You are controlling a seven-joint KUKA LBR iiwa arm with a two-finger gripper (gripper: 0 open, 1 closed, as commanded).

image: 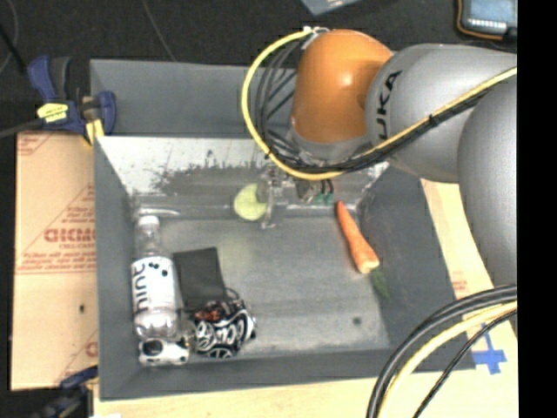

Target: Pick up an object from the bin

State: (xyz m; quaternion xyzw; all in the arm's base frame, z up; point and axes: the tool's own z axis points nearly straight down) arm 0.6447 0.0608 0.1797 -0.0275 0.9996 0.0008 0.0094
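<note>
At 8 o'clock in the grey metal bin (pixel 287 368) lies a clear plastic water bottle with a white label (pixel 154 290), its cap toward the back wall. Just beside it, on the 3 o'clock side, is a flat black rectangular pouch (pixel 198 273). At 7 o'clock there is a crumpled black-and-white patterned thing (pixel 224 329), with a small white thing (pixel 162 352) next to it.

At 12 o'clock, near the back wall, lies a pale yellow-green round thing (pixel 248 204), small and smooth, like a little ball or a fruit. The gripper (pixel 272 209) is low over the floor, directly at its 3 o'clock side. If they touch, I cannot tell, and also I cannot tell if the gripper is open or closed. Nothing is seen held in it.

The grey arm (pixel 435 103) comes from 2 o'clock and bends downward, with its orange cover (pixel 339 81) above the gripper. At 3 o'clock lies an orange carrot (pixel 355 238), its top end close to the gripper.
</note>
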